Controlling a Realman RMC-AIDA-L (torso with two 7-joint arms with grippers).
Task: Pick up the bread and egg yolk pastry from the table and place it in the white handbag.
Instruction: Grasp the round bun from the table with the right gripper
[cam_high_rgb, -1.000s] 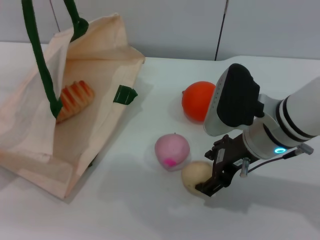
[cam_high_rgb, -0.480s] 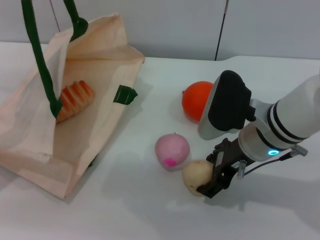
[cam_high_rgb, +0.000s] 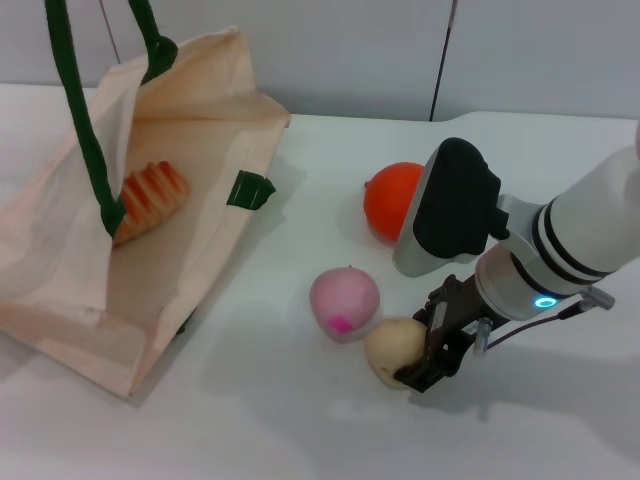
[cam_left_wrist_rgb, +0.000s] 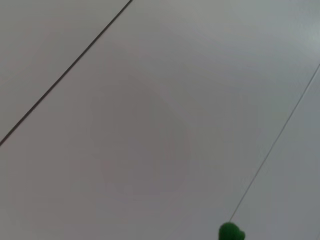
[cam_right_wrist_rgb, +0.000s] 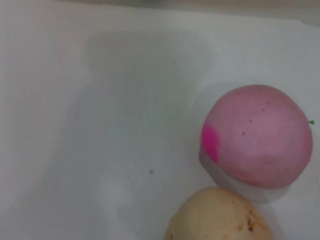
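The bread (cam_high_rgb: 148, 200), striped orange and cream, lies inside the open white handbag (cam_high_rgb: 190, 170) at the left of the head view. One dark green strap (cam_high_rgb: 85, 130) of the bag rises out of the top of the frame. The egg yolk pastry (cam_high_rgb: 392, 348), a beige ball, rests on the table near the front. It also shows in the right wrist view (cam_right_wrist_rgb: 220, 217). My right gripper (cam_high_rgb: 418, 365) is down at the table, right against the pastry's right side. My left gripper is out of view.
A pink ball with a magenta spot (cam_high_rgb: 344, 300) sits just short of the pastry on its far left side; it also shows in the right wrist view (cam_right_wrist_rgb: 257, 135). A bright orange sphere (cam_high_rgb: 392, 200) sits behind my right arm. The left wrist view shows a wall and a green strap tip (cam_left_wrist_rgb: 231, 232).
My right gripper has moved left and closed in on the pastry; in the last half second it has hardly moved. The bag and bread have not moved.
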